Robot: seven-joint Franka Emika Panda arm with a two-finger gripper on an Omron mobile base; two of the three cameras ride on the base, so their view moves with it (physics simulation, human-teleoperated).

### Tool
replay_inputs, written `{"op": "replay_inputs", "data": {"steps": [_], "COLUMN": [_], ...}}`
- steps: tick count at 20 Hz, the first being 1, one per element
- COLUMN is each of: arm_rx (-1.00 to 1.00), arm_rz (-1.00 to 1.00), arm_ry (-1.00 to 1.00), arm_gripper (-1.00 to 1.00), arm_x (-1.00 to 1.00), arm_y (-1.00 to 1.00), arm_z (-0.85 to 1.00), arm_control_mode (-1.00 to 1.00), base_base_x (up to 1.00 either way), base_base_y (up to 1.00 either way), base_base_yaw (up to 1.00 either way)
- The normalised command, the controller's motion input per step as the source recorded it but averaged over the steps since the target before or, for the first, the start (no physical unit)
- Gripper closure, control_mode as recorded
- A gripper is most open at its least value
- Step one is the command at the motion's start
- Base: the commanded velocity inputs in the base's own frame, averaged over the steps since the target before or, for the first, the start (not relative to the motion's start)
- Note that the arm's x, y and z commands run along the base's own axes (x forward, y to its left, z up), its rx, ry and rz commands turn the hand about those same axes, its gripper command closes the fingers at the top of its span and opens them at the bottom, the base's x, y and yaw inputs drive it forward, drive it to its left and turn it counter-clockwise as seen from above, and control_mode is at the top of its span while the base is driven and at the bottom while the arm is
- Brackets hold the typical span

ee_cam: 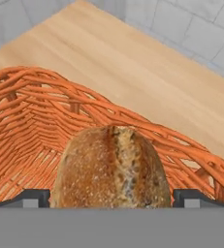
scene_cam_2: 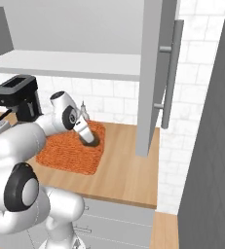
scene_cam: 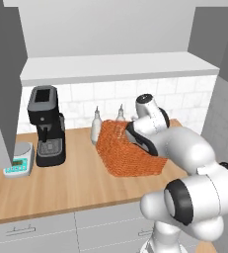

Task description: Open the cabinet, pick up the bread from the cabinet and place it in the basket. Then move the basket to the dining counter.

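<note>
Bread [ee_cam: 112, 167], a crusty brown loaf with a split running down its top, is sitting inside the basket [ee_cam: 31, 121], close against the orange wicker wall, as seen from the hand view. The gripper [ee_cam: 111, 196] is hovering right over the loaf with its jaws spread wide, one dark fingertip [ee_cam: 28, 197] showing on each side of the bread and neither one pressing into it; whether they are touching the crust cannot be told. In the left base view the basket [scene_cam: 120, 153] is resting on the narrow wood worktop [scene_cam: 61, 188] backed by white tiles, with the white arm reaching down into its far end. Just behind the basket two small bottles [scene_cam: 96, 126] are standing against the tiles, and further to the basket's left a black coffee machine [scene_cam: 46, 126] is standing beside a small kitchen scale [scene_cam: 19, 160]. In the right base view the gripper [scene_cam_2: 89, 140] is dipping into the basket's [scene_cam_2: 65, 155] right-hand end, its tips hidden below the rim. Above and to the right of the basket, the cabinet [scene_cam_2: 84, 29] is hanging open, its pale-grey door [scene_cam_2: 150, 78] swung out edge-on with the long steel bar handle [scene_cam_2: 170, 73] facing away from the basket. Grey drawers [scene_cam: 46, 230] are running beneath the worktop, below the basket.
</note>
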Motion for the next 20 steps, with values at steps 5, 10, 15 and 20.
{"op": "replay_inputs", "data": {"steps": [5, 10, 15, 20], "arm_rx": [0.01, 0.04, 0.11, 0.0], "arm_rz": [-0.23, -0.05, 0.0, 0.01], "arm_ry": [-0.22, 0.04, 0.04, 0.04], "arm_gripper": [-1.0, -1.0, -1.0, -1.0], "arm_x": [0.11, 0.0, -0.01, -0.16], "arm_y": [-0.21, 0.0, 0.0, 0.17], "arm_z": [0.0, 0.11, 0.29, 0.38], "arm_control_mode": [-1.0, -1.0, -1.0, -1.0], "base_base_x": [0.0, 0.0, 0.0, 0.0], "base_base_y": [0.0, 0.0, 0.0, 0.0], "base_base_yaw": [0.0, 0.0, 0.0, 0.0]}}
